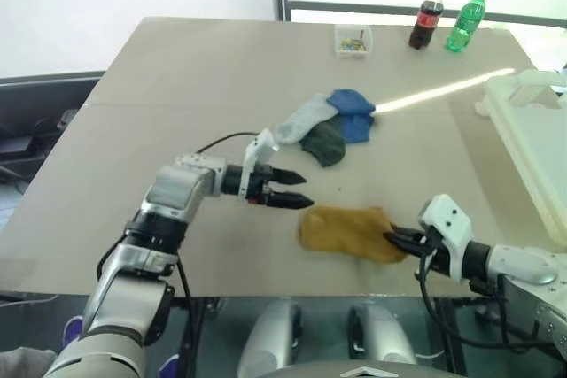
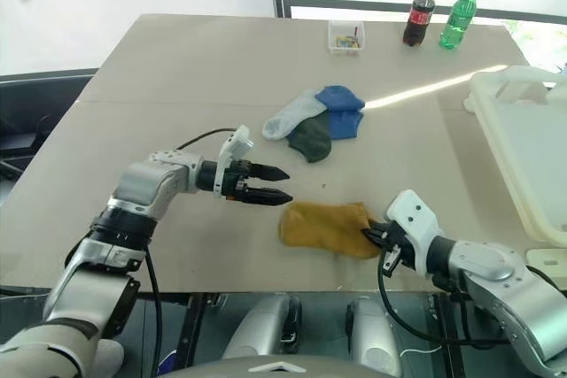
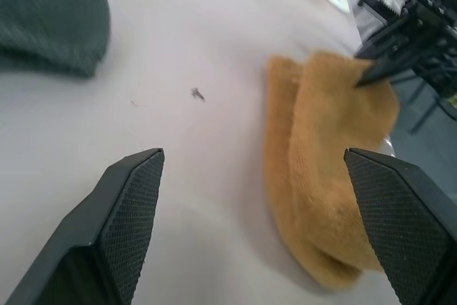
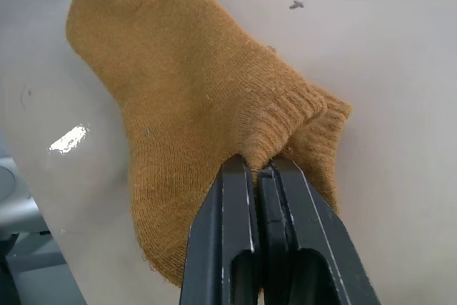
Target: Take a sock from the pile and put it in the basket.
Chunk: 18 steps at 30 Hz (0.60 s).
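Right wrist view shows the right gripper point(image 4: 263, 169) with its two black fingers pressed together on a small fold of the mustard sock point(image 4: 200, 119) near the cuff, the rest of the sock sloping down from the raised fingers. That bite is thin, only a pinch of knit, so the likeliest failure is the fabric slipping out once the sock is lifted and its weight hangs from the pinch, or once the arm swings it sideways. In the left eye view the sock sits low and right of centre, near the table's front edge, and a slip there could send it over the edge. The left gripper point(image 1: 297, 190), just left of the sock and above it, stands wide open and holds nothing; its fingertips point(image 3: 136, 176) frame the sock in the left wrist view without touching it. If it lingers there, the rising sock could brush it and be tugged free. The basket point(image 1: 532, 130) lies at the right edge of the frame, well apart from the sock, with a thick raised rim; a carry too low could catch the dangling toe on that rim and leave the sock draped outside. The pile point(image 1: 330, 123) of grey, green and blue socks rests upper centre, clear of both arms and unlikely to be disturbed.
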Each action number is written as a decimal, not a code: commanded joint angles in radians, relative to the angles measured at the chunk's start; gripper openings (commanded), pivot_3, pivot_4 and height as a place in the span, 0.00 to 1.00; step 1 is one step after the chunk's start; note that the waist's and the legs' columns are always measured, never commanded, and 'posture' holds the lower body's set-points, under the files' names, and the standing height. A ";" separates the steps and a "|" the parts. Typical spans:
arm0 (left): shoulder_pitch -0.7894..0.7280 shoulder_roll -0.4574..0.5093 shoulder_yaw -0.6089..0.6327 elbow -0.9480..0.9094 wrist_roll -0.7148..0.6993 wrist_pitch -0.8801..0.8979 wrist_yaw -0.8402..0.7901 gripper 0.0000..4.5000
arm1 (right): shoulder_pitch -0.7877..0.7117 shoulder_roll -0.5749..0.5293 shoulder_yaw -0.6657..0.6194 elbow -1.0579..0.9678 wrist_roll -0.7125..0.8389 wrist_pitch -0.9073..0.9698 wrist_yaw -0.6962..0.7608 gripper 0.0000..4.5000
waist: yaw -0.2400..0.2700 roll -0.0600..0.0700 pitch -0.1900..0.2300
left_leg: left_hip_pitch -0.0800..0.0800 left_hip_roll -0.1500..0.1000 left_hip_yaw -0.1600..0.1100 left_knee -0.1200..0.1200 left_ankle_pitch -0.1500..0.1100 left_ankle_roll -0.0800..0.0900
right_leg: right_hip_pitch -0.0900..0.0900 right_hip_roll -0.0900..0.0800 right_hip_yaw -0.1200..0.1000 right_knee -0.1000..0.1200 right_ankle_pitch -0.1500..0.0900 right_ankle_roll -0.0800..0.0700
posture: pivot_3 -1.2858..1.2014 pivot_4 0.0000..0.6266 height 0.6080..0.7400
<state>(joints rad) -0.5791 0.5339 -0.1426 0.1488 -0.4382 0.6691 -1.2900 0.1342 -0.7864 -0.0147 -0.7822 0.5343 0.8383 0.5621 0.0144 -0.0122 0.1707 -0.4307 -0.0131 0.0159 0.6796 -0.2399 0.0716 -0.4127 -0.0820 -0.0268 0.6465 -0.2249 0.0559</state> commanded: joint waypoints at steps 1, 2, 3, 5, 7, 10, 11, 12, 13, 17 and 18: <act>0.071 -0.046 0.068 -0.179 -0.112 -0.016 0.021 0.94 | 0.006 -0.032 0.009 -0.017 -0.042 -0.041 0.021 0.00 | 0.000 0.000 0.000 | 0.000 0.000 0.000 0.000 0.000 0.000 | 0.000 -0.001 0.000 0.000 0.000 0.000 | 0.52 0.24 0.91; 0.102 -0.060 0.065 -0.218 -0.129 -0.014 0.030 0.94 | 0.007 -0.035 0.023 -0.004 -0.061 -0.059 0.026 0.00 | 0.001 0.000 0.000 | 0.000 0.000 0.000 0.000 0.000 0.000 | 0.000 -0.005 0.001 0.000 0.000 0.000 | 0.52 0.24 0.91; 0.129 -0.070 0.054 -0.244 -0.132 -0.027 0.031 0.94 | 0.007 -0.038 0.034 0.007 -0.079 -0.077 0.030 0.00 | 0.001 0.000 0.000 | 0.000 0.000 -0.001 0.000 0.000 0.000 | 0.000 -0.005 0.001 0.000 0.000 0.000 | 0.52 0.24 0.91; 0.170 -0.083 0.027 -0.265 -0.110 -0.061 0.046 0.94 | 0.004 -0.030 0.049 0.029 -0.116 -0.120 0.029 0.00 | 0.000 0.000 0.000 | 0.001 0.000 -0.001 0.000 0.000 0.000 | 0.001 -0.005 0.001 0.000 0.000 0.000 | 0.52 0.24 0.91; 0.191 -0.105 0.005 -0.259 -0.079 -0.098 0.080 0.94 | 0.001 -0.014 0.057 0.057 -0.144 -0.157 0.023 0.00 | 0.002 0.000 0.000 | 0.001 0.000 -0.001 0.000 0.000 0.000 | 0.001 -0.004 0.000 0.000 0.000 -0.001 | 0.52 0.24 0.91; 0.210 -0.127 -0.025 -0.241 -0.034 -0.155 0.116 0.81 | 0.005 -0.002 0.057 0.075 -0.161 -0.192 0.033 0.00 | 0.002 0.000 0.000 | 0.001 0.000 -0.001 0.001 0.000 0.000 | 0.001 -0.003 -0.001 0.000 0.000 -0.001 | 0.52 0.24 0.91; 0.214 -0.131 -0.034 -0.237 -0.027 -0.164 0.120 0.81 | 0.007 0.001 0.055 0.078 -0.168 -0.203 0.034 0.00 | 0.002 0.000 0.000 | 0.001 -0.001 -0.001 0.002 0.000 0.000 | 0.001 -0.002 -0.001 0.000 0.000 -0.001 | 0.52 0.24 0.91; 0.219 -0.132 -0.045 -0.233 -0.018 -0.175 0.122 0.73 | 0.009 0.001 0.053 0.081 -0.170 -0.212 0.041 0.00 | 0.002 0.000 0.000 | 0.001 -0.001 0.000 0.002 0.000 0.000 | 0.001 -0.001 -0.001 0.000 0.000 -0.001 | 0.52 0.24 0.91; 0.224 -0.133 -0.056 -0.228 -0.011 -0.184 0.122 0.69 | 0.010 0.002 0.053 0.084 -0.173 -0.221 0.048 0.00 | 0.002 0.000 0.000 | 0.001 -0.001 0.000 0.002 0.000 0.000 | 0.001 0.000 -0.001 0.000 0.000 -0.001 | 0.52 0.24 0.91; 0.233 -0.133 -0.100 -0.177 0.052 -0.229 0.141 0.44 | 0.013 0.020 0.038 0.099 -0.162 -0.241 0.067 0.00 | 0.001 0.000 0.000 | 0.001 0.000 0.000 0.002 0.000 0.000 | 0.001 0.000 -0.001 0.000 0.000 -0.001 | 0.52 0.24 0.91; 0.231 -0.132 -0.114 -0.155 0.073 -0.229 0.152 0.30 | 0.010 0.023 0.028 0.104 -0.151 -0.234 0.073 0.00 | 0.001 0.000 -0.001 | 0.001 0.000 0.000 0.002 0.000 0.000 | 0.001 0.000 -0.001 0.001 0.000 -0.001 | 0.52 0.24 0.91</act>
<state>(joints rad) -0.3464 0.4029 -0.2419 -0.0162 -0.3877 0.4633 -1.1488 0.1444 -0.7671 0.0483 -0.6660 0.3661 0.6214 0.6225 0.0157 -0.0118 0.1702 -0.4295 -0.0132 0.0156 0.6817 -0.2400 0.0717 -0.4115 -0.0813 -0.0275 0.6472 -0.2251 0.0552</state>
